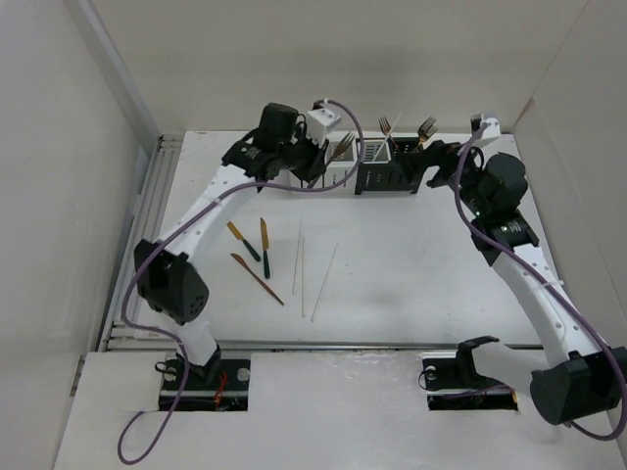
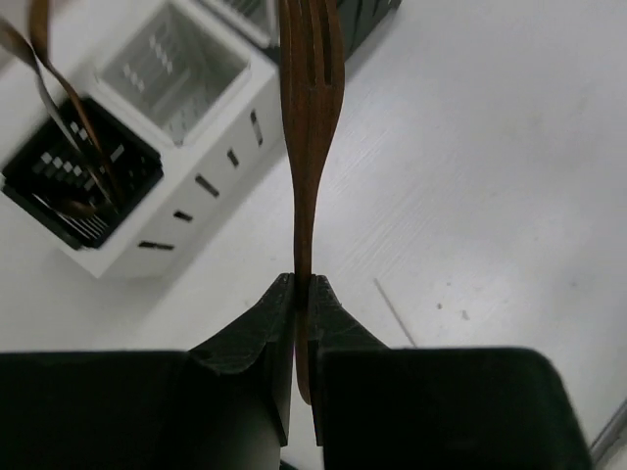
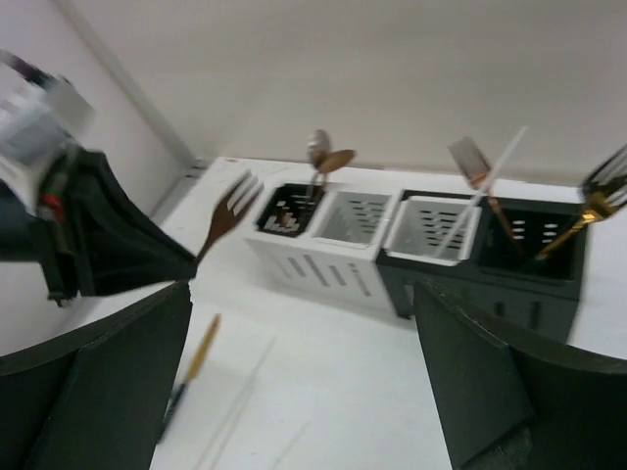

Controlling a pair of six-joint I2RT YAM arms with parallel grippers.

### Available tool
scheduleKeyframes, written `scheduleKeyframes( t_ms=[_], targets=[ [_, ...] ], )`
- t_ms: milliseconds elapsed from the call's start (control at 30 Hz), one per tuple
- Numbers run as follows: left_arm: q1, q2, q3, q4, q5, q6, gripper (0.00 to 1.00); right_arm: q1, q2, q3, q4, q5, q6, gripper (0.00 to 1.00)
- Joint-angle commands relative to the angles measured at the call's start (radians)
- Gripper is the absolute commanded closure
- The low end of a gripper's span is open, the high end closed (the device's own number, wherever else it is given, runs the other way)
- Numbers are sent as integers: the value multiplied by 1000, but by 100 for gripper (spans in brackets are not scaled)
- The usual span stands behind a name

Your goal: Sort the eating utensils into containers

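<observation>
Left pincer [image 2: 304, 291]: clamped shut on the handle of a copper fork [image 2: 311, 117]. The tines point straight out from the fingertips, and the fork is held above the counter [image 2: 490, 196].

Ahead and to the left of this pincer are the white containers [image 2: 191, 191], just beside the fork's tines in the overhead view. The compartment farthest left of the pincer is dark inside and has copper spoons [image 2: 69, 127] standing in it. The next compartment shows its perforated floor.

Right pincer [image 3: 304, 392]: jaws spread wide, gripping nothing. The row of boxes sits directly ahead of it, the white pair ahead-left and the black containers [image 3: 509, 284] ahead-right.
- Ahead-right, in the end compartment: gold forks [image 3: 600, 191], tines up.
- Straight ahead, in a white-lined compartment: a white chopstick [image 3: 480, 186], leaning.
- Far ahead-left: the left pincer and its fork, tines raised near the spoon compartment.

Loose pieces lie flat on the counter, well behind the left pincer toward the arm bases:
- Two gold knives [image 1: 243, 241] with dark handles.
- One copper utensil [image 1: 257, 279] just nearer the bases than the knives.
- Three loose chopsticks [image 1: 299, 257] beside them, roughly parallel.
</observation>
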Motion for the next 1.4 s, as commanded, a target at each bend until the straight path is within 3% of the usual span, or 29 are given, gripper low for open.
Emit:
scheduleKeyframes(
  t_ms=[0, 167, 300, 667, 867, 933, 1033, 1133, 1167, 1200, 1233, 1267, 1333, 1367],
  targets=[
    [-27, -120, 44, 14, 118, -32, 100, 49, -21, -17, 7, -76, 184, 1],
    [-27, -138, 64, -36, 239, -91, 100, 163, 64, 69, 19, -108, 268, 5],
    [-27, -170, 64, -26, 259, -133, 100, 218, 76, 54, 137, -120, 358, 8],
    [-47, -212, 13, -12, 247, -134, 100, 262, 219, 29, 313, -120, 489, 14],
    [-47, -221, 4, -12, 256, -134, 100, 272, 294, 78, 349, -98, 563, 25],
    [-47, -221, -7, -12, 256, -134, 100, 281, 305, 90, 349, -97, 563, 33],
    [-47, -221, -7, -12, 256, -134, 100, 292, 340, 112, 349, -110, 554, 53],
    [-47, -212, -7, -3, 266, -134, 100, 292, 371, 123, 383, -152, 574, 78],
    [-47, -212, -7, -3, 266, -134, 100, 292, 383, 123, 393, -153, 574, 96],
    [-47, -203, -7, -3, 266, -134, 100, 292, 383, 123, 393, -162, 574, 100],
    [-47, -202, -7, -13, 266, -134, 96, 292, 383, 123, 393, -148, 574, 100],
    [-47, -193, -7, -14, 250, -134, 80, 292, 374, 123, 393, -137, 565, 100],
    [-47, -182, -7, -43, 197, -134, 36, 283, 356, 123, 384, -76, 505, 100],
    [-47, -182, -7, -43, 166, -134, 31, 269, 345, 123, 333, -39, 468, 100]
  ],
)
